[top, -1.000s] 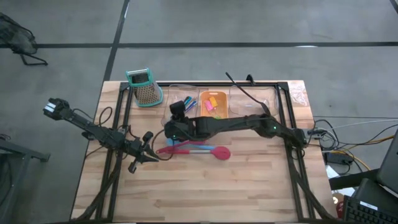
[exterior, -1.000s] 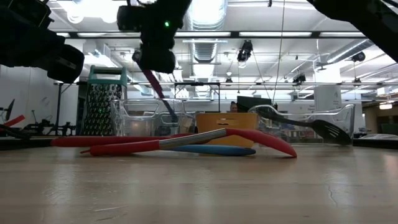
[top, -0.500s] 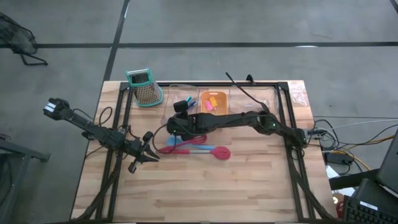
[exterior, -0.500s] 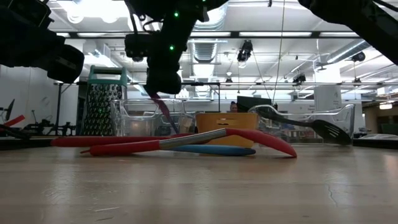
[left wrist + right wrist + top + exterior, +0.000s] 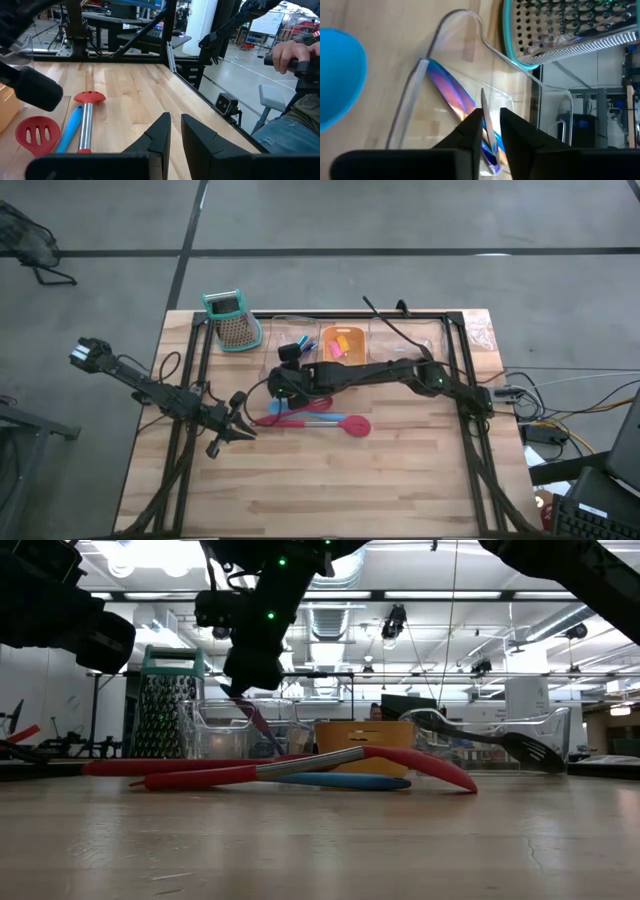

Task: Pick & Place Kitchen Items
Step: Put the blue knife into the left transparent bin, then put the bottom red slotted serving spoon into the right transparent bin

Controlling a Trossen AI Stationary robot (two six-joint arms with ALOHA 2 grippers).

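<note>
Kitchen items are spread over a wooden bench point(image 5: 330, 480). Near its middle lie a red slotted spatula point(image 5: 300, 418), a blue spoon point(image 5: 290, 410) and a second red-ended utensil with a metal shaft point(image 5: 85, 122), crossed and touching one another. A long black spoon point(image 5: 395, 330) rests in a clear tray point(image 5: 430, 340) near the far right corner. Small pink and orange pieces point(image 5: 340, 348) sit in an orange tray point(image 5: 342, 332) at the far edge. Beside it, a clear tray point(image 5: 520, 80) holds thin shiny sticks point(image 5: 452, 97), next to a teal-topped grater point(image 5: 232, 320).

The right gripper point(image 5: 490, 131) hangs over that stick tray, its fingers point(image 5: 470, 132) slightly apart with one thin stick point(image 5: 487, 125) lying between them. Whether it is gripped cannot be told.

The left gripper point(image 5: 172, 131) waits well above the bench near the left edge, its fingers point(image 5: 157, 135) close together with a narrow gap, holding nothing.

Judging by looks, the sticks are light, stiff and glossy, likely to slip or pivot; a mid-length pinch seems safest. The spatulas look rigid and are best taken at the handles.
</note>
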